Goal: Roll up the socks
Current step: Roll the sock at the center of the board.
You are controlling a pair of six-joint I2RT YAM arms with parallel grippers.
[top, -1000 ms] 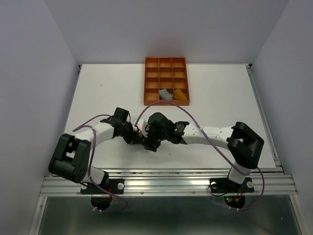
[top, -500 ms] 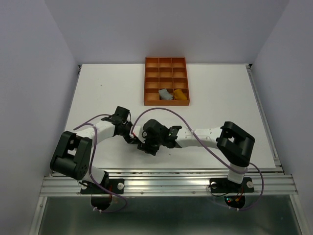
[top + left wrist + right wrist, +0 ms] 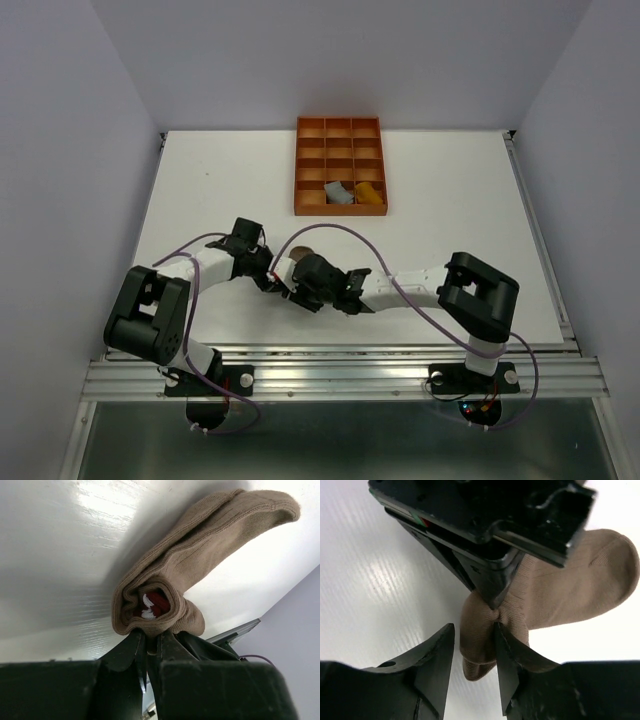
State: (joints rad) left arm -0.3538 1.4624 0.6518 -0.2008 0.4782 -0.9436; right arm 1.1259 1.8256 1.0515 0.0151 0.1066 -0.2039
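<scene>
A white table under pale walls carries the work, near its front edge. The left gripper is clamped on the rolled cuff end of the taupe sock (maroon and white stripes peek from the coil's core). The sock's unrolled length lies flat, running straight away from that pinch. The right gripper meets it head-on, jaws parted astride the same bunched end, one finger touching fabric, the other just clear. Any further rolling likely turns on the coil advancing along that axis, toward the toe.
</scene>
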